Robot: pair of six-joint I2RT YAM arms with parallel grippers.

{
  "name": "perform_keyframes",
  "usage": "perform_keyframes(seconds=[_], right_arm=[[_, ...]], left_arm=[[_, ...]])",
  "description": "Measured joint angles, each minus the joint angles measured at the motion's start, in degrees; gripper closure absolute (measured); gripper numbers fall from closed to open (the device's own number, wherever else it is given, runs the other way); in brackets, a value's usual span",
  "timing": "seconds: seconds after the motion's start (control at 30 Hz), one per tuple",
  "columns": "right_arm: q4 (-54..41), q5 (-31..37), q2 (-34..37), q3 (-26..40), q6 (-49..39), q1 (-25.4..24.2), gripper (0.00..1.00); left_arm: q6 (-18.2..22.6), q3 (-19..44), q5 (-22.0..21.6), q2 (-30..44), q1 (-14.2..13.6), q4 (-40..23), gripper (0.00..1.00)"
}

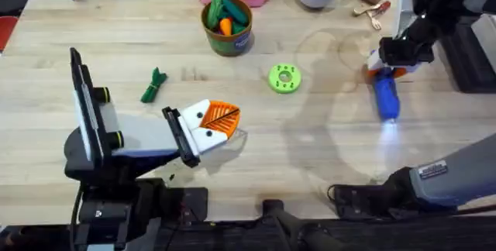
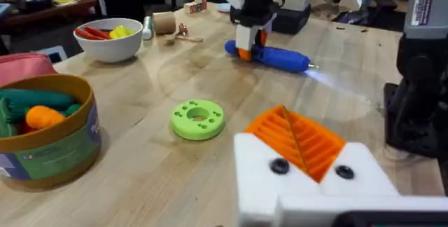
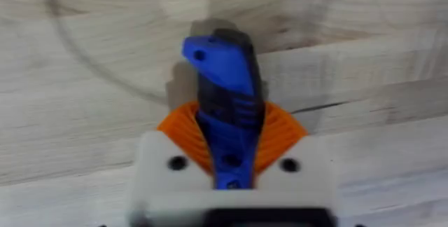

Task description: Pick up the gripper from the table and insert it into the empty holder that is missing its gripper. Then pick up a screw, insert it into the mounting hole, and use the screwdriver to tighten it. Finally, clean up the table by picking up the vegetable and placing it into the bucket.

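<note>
Right claw (image 1: pixel 391 63): closed on the blue screwdriver (image 1: pixel 386 97), gripped between its orange pads near the butt end (seen plainly in the right wrist view); the tool lies low over the desk (image 1: pixel 310 150) at about 3 o'clock in the overhead view, tip toward 6 o'clock, a bright glow on the wood at the tip.

Left claw (image 1: pixel 218 121): held just above the desk a little left of the middle, both orange pads seated in the white holder (image 1: pixel 195 127); the pads are closed together, with nothing between them.

Orange pad: judged already fitted, since no loose orange pad is seen lying on the desk.

Screw: too small to be made out; whether it has been set in its hole cannot be told.

Step in hand: the screwdriver is taken up, so tightening is judged next (the tool is well apart from the holder).

Vegetable (image 1: pixel 153 85): lying on the desk at about 9 o'clock, untouched.

Bucket (image 1: pixel 228 25): at about 12 o'clock, already holding green and orange toys; well apart from the vegetable.

Left to do: screw tightened, then the vegetable dropped in the bucket.

Green disc (image 1: pixel 284 78): near the middle, not part of the job.
</note>
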Motion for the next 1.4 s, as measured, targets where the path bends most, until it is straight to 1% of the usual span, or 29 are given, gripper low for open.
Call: perform_keyframes(seconds=[0.03, 0.07, 0.1, 0.5, 0.7, 0.83, 1.1, 1.27, 1.4], right_arm=[[0.0, 0.3, 0.0, 0.0, -0.2, -0.1, 0.936], [-0.2, 0.2, 0.0, 0.0, 0.0, -0.2, 0.973], [-0.1, 0.1, 0.0, 0.0, 0.0, -0.2, 0.983], [0.1, 0.3, 0.0, 0.0, -0.4, -0.2, 0.979], [-2.0, 0.3, -0.7, 0.5, 0.0, 1.2, 0.979], [-2.8, 0.2, -5.5, 1.7, 1.0, 3.2, 0.979], [-2.4, 0.3, -20.1, 7.3, 2.2, 8.2, 0.979], [-1.6, 0.3, -27.3, 10.6, 2.2, 13.9, 0.979], [2.6, 0.3, -32.1, 11.6, 3.0, 19.9, 0.979]], left_arm=[[0.0, 0.0, 0.0, 0.0, 0.0, 0.0, 0.987], [0.0, 0.0, 0.0, 0.0, 0.0, 0.0, 0.987], [0.0, 0.0, 0.0, 0.0, 0.0, 0.0, 0.987], [0.0, 0.0, 0.0, 0.0, 0.0, 0.0, 0.987], [0.0, 0.0, 0.0, 0.0, 0.0, 0.0, 0.987], [0.0, 0.0, 0.0, 0.0, 0.0, 0.0, 0.987], [0.0, 0.0, 0.0, 0.0, 0.0, 0.0, 0.987], [0.0, 0.0, 0.0, 0.0, 0.0, 0.0, 0.987], [0.0, 0.0, 0.0, 0.0, 0.0, 0.0, 0.987]])
